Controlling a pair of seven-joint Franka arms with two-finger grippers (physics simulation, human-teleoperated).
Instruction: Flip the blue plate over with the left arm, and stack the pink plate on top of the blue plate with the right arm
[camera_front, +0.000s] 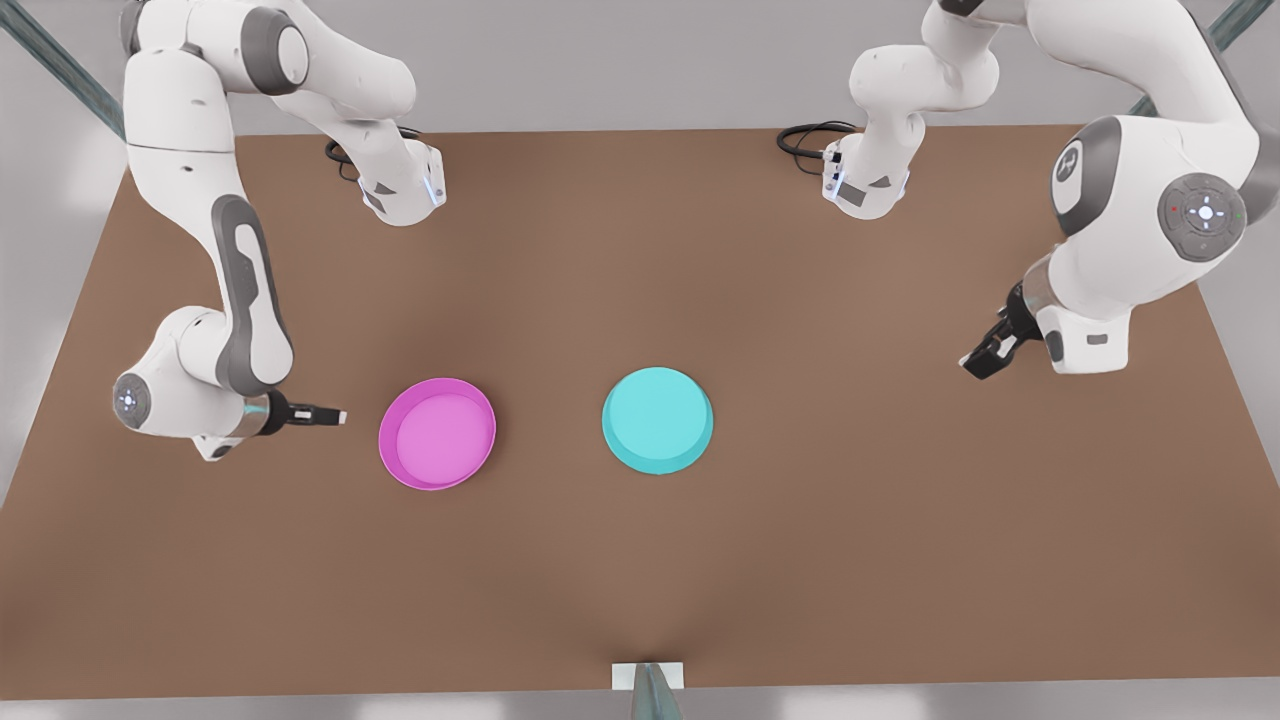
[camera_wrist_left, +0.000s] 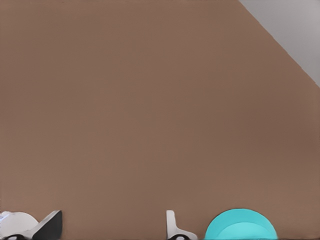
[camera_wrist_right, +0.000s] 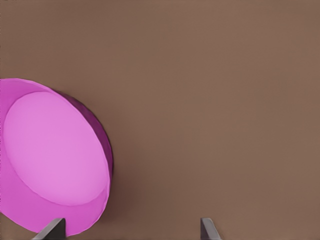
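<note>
My right claw (camera_front: 338, 415) lies low beside the pink plate (camera_front: 437, 433), fingers apart and empty. To lift cleanly I'd straddle its near rim. The blue plate (camera_front: 657, 420) sits base-up on the desk (camera_front: 640, 560), well apart from my waiting left claw (camera_front: 978, 360), also spread and empty.

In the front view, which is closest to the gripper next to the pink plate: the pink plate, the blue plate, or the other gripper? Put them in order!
From the right gripper:
1. Pink plate, right beside it.
2. Blue plate, at mid-table.
3. Left gripper, far off on the front view's right.
</note>
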